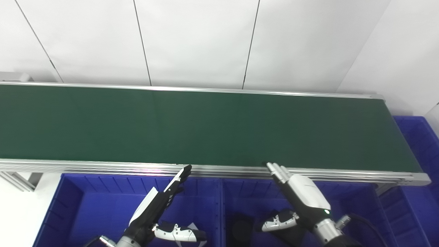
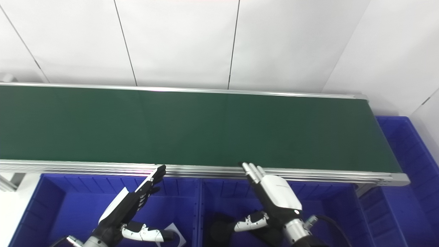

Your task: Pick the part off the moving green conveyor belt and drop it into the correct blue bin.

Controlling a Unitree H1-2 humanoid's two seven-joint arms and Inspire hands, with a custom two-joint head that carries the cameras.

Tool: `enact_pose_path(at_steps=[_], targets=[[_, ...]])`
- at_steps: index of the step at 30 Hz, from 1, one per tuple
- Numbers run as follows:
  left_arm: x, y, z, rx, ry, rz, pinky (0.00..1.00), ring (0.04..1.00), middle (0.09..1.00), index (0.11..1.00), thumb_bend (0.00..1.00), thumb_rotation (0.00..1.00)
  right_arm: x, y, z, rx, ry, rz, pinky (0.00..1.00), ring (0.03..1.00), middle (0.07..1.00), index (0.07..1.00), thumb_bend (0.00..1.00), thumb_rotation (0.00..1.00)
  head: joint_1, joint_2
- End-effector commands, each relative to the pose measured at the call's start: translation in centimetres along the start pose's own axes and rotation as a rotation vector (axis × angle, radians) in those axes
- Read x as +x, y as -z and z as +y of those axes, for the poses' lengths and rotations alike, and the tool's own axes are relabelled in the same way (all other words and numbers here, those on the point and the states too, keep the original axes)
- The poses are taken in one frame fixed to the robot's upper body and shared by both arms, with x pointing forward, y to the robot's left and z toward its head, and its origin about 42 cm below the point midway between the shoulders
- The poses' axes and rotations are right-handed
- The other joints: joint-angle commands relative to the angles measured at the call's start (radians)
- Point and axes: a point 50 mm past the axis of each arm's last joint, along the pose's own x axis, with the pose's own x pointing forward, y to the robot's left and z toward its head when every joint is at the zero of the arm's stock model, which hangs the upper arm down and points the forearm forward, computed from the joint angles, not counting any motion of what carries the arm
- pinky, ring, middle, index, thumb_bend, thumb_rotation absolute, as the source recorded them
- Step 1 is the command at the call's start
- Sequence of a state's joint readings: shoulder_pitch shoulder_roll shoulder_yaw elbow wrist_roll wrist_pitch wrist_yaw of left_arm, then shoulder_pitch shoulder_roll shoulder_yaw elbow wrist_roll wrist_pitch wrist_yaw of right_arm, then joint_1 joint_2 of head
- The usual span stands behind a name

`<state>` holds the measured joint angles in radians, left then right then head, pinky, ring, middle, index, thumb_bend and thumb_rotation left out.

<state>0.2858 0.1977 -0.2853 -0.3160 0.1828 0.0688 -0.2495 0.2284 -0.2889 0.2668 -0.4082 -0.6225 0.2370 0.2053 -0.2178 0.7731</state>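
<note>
The green conveyor belt (image 1: 205,127) runs left to right and carries no part in view. My left hand (image 1: 156,206) is open, fingers straight, thumb spread, hovering over the left blue bin (image 1: 68,202) just below the belt's near rail. My right hand (image 1: 298,197) is open, fingers pointing at the rail, over the middle blue bin (image 1: 346,199). A dark part (image 1: 240,226) lies in the middle bin under the right thumb. A pale object (image 1: 193,228) shows in the left bin behind the left thumb.
A third blue bin (image 1: 420,144) stands at the belt's right end. An aluminium rail (image 1: 103,167) edges the belt's near side. A white panelled wall stands behind the belt. A white floor strip shows at the far left.
</note>
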Motion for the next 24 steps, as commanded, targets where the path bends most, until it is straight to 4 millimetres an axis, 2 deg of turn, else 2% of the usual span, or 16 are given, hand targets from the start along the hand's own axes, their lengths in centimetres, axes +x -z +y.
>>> enact_pose_path(at_steps=[1,3,7,10,13,17,24], targets=[[-0.1,-1.0,0.6,0.004,-0.012,-0.066,0.95,1.000,1.000,1.000,0.91,0.30,-1.2,-2.0,-0.5,0.153,0.064,-0.059,0.82,0.986,1.000,1.000,0.89,0.32,0.002,0.004],[-0.1,-1.0,0.7,0.006,-0.015,-0.068,0.95,1.000,1.000,1.000,0.91,0.31,-2.3,-2.6,-0.1,0.254,0.062,-0.057,0.84,0.989,1.000,1.000,0.89,0.36,0.006,0.004],[0.0,-1.1,1.0,0.000,-0.019,-0.074,0.95,1.000,1.000,1.000,0.91,0.32,-3.5,-3.0,1.0,0.379,0.052,-0.062,0.89,0.982,1.000,1.000,0.89,0.35,0.008,0.005],[0.1,-1.0,1.1,-0.014,-0.023,-0.078,0.94,1.000,1.000,1.000,0.91,0.32,-3.3,-2.7,1.0,0.407,0.028,-0.051,0.92,0.989,1.000,1.000,0.89,0.37,0.011,0.000],[0.3,-1.0,1.1,-0.029,-0.032,-0.085,0.93,0.993,1.000,0.999,0.91,0.31,-2.9,-2.4,0.9,0.438,0.005,-0.060,0.93,0.990,1.000,1.000,0.88,0.33,0.015,-0.004],[0.3,-0.9,1.1,-0.048,-0.040,-0.092,0.93,0.990,1.000,1.000,0.90,0.31,-2.8,-2.3,0.9,0.460,-0.013,-0.069,0.95,0.995,1.000,1.000,0.89,0.35,0.019,-0.007],[0.8,-0.6,1.2,-0.066,-0.039,-0.106,0.92,0.982,1.000,0.996,0.90,0.30,-2.6,-2.1,1.2,0.480,-0.024,-0.060,0.96,0.983,1.000,1.000,0.87,0.32,0.025,-0.017]])
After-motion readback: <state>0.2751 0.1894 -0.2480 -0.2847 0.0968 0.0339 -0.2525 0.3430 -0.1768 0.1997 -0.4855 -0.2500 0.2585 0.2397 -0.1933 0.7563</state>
